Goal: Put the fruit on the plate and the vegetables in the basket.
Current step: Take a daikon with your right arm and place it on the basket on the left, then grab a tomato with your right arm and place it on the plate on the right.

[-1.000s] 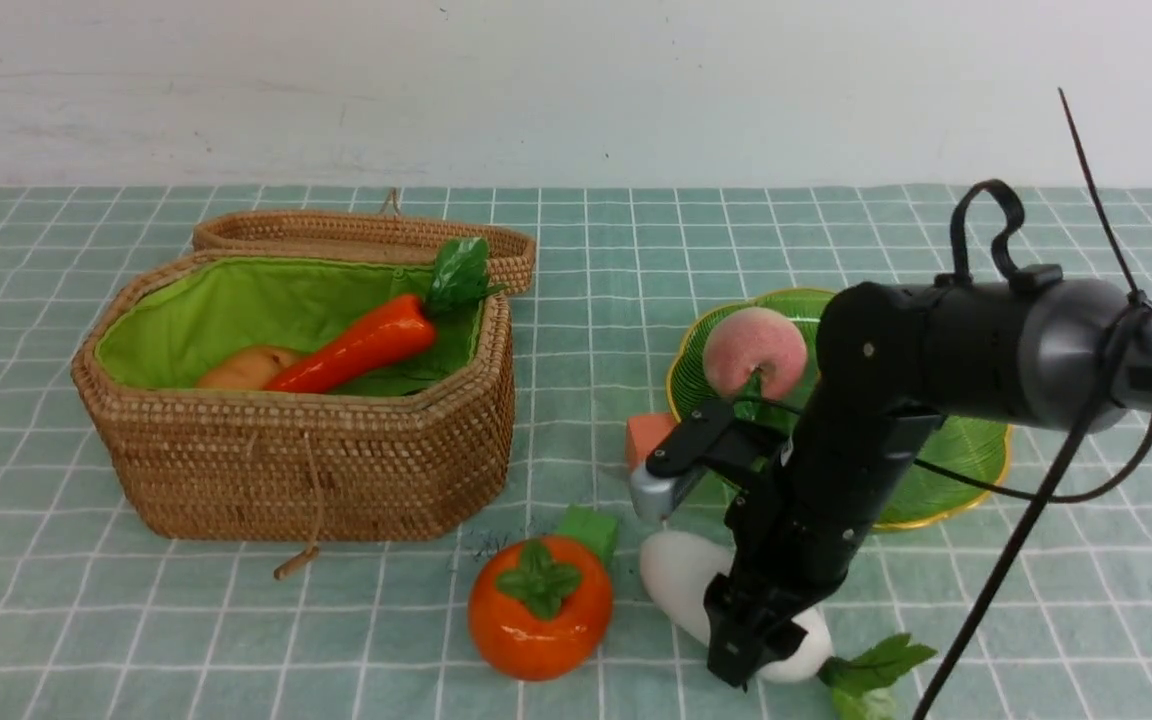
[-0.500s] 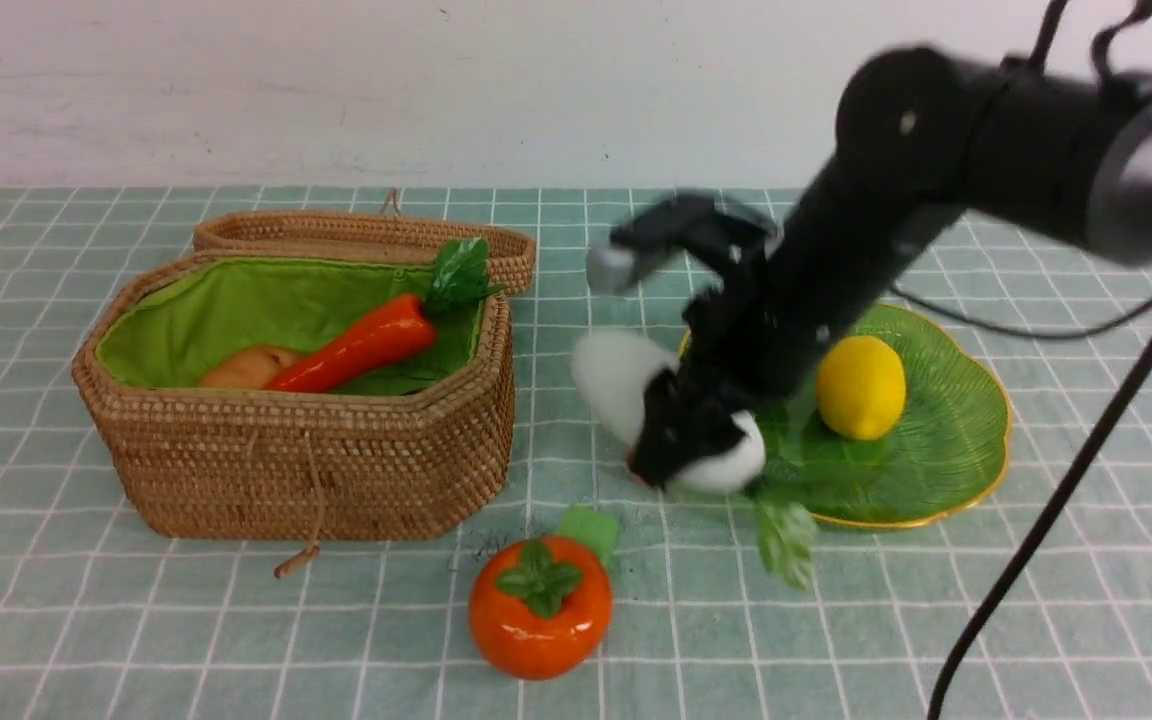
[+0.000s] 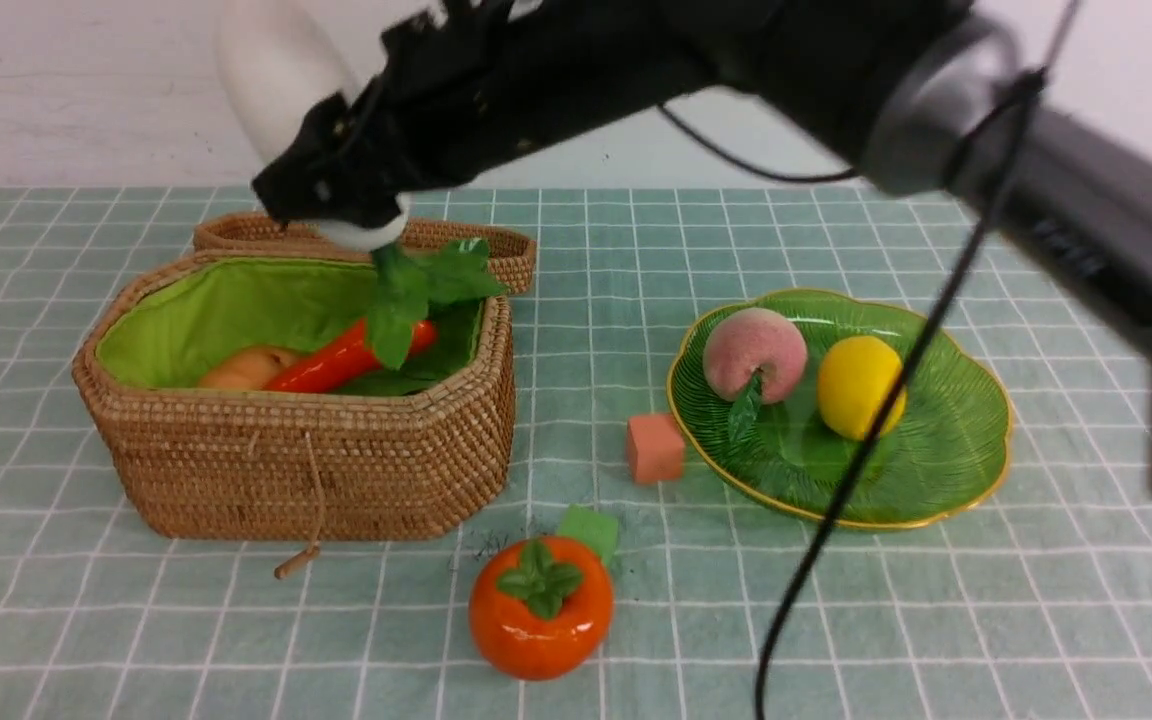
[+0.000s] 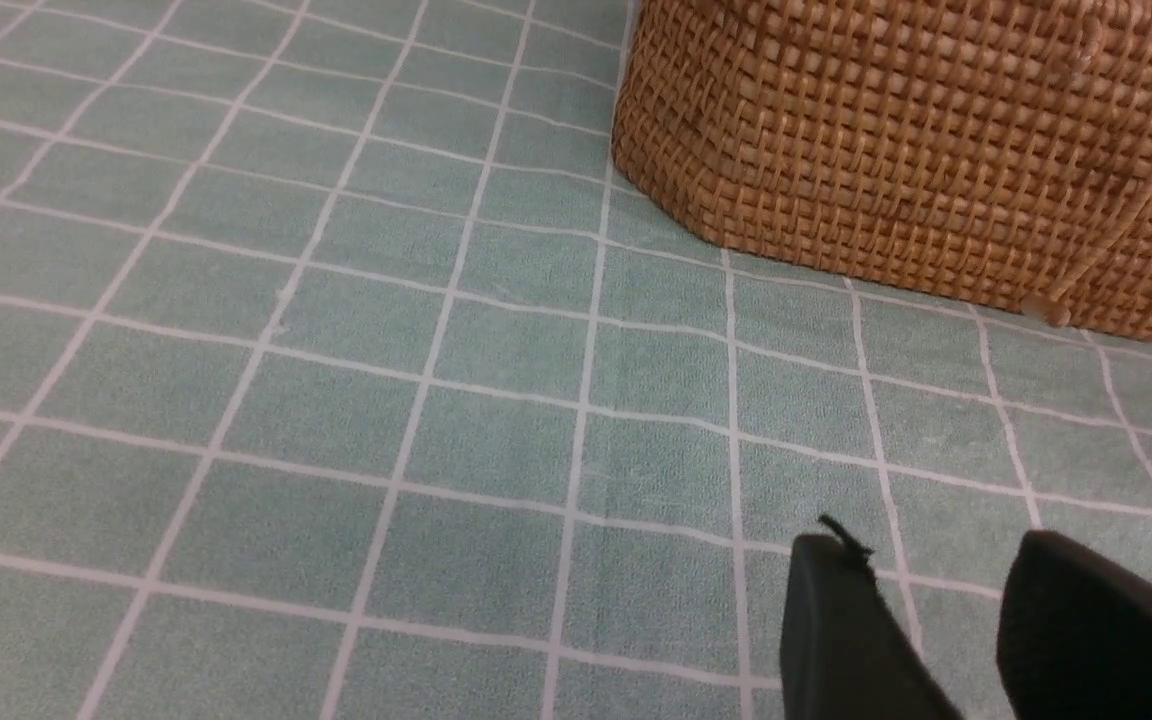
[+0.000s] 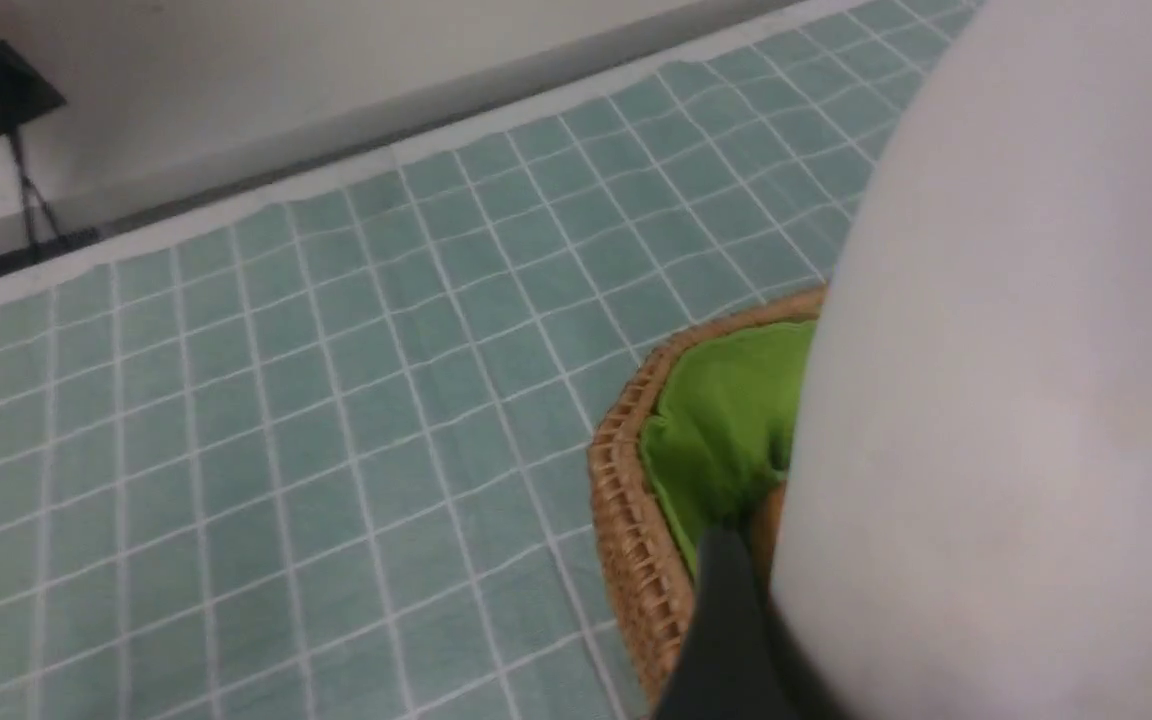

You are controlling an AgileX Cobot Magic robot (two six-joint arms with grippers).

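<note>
front view: the right gripper [image 3: 331,195], clamped on the radish [image 3: 276,70], has swung it from the tabletop's near edge to above the basket [image 3: 316,470]; only the drop remains, i judge.
left wrist view: the left gripper [image 4: 926,548] is parted and empty.
right wrist view: the radish hangs over the basket's rim.

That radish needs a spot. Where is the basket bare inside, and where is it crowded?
Bare: the green lining at the left and rear of the basket. Crowded: front and right, where the tan item and carrot lie.

Robot-manipulation laboratory bench: pale green white-gridded tablecloth [image 3: 936,620] before a bare white wall [image 3: 86,90]; black cabled robot arm [image 3: 636,50] holds a white oval toy radish [image 3: 271,70].
</note>
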